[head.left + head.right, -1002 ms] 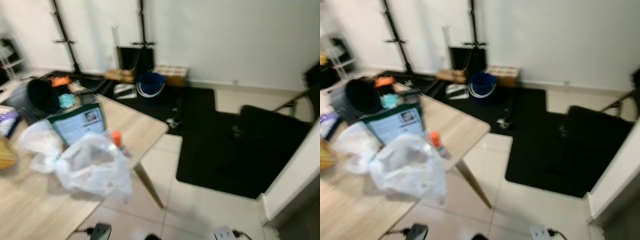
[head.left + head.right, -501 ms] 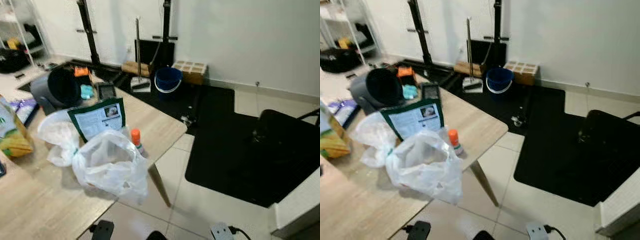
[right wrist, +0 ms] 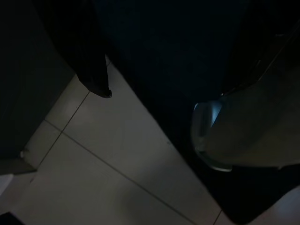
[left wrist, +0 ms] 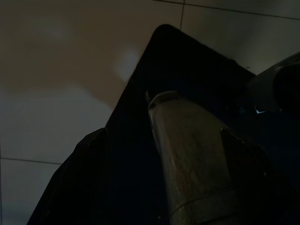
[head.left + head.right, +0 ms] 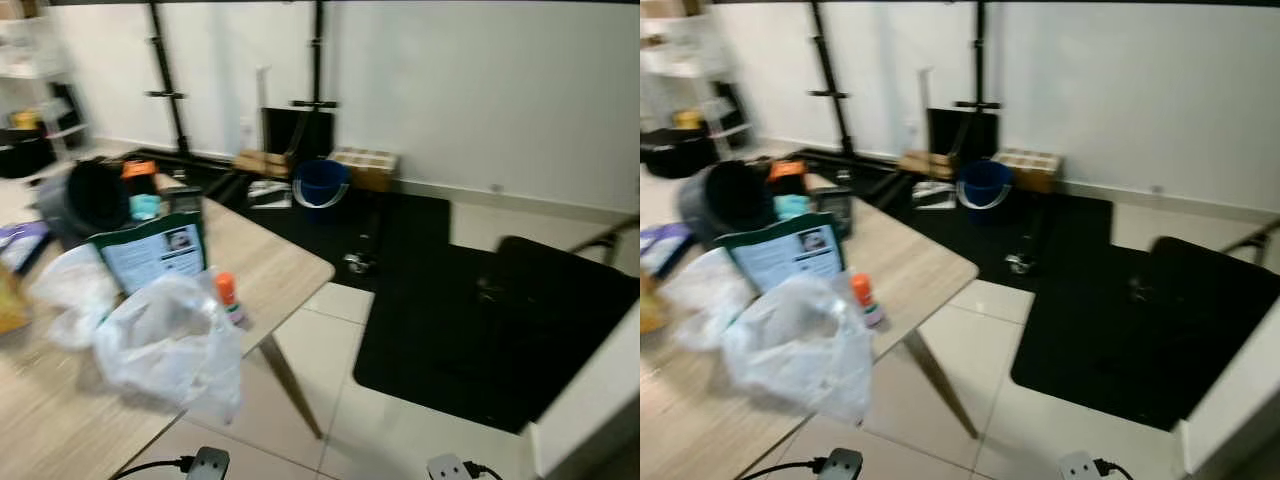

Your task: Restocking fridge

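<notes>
A light wooden table (image 5: 275, 262) fills the left of the eye views. On it lie a crumpled clear plastic bag (image 5: 165, 340), a white bag (image 5: 70, 290), an upright green-edged package (image 5: 150, 250), a small orange-capped bottle (image 5: 227, 296) and a dark grey fan (image 5: 90, 195). The picture is blurred. Both arms are moving over the tiled floor. The left gripper (image 4: 161, 35) is a dark shape in the dim left wrist view, and the right gripper (image 3: 96, 70) is just as dark in the right wrist view.
A black floor mat (image 5: 450, 300) covers the middle and right. By the back wall stand a blue bucket (image 5: 320, 183), a cardboard box (image 5: 365, 166) and black stands (image 5: 165, 80). Parts of both arms, with cables, show at the near edge. A white edge (image 5: 590, 400) stands at the right.
The whole picture has shifted and gone blurred, so the camera has moved. The things on the table keep their places relative to one another.
</notes>
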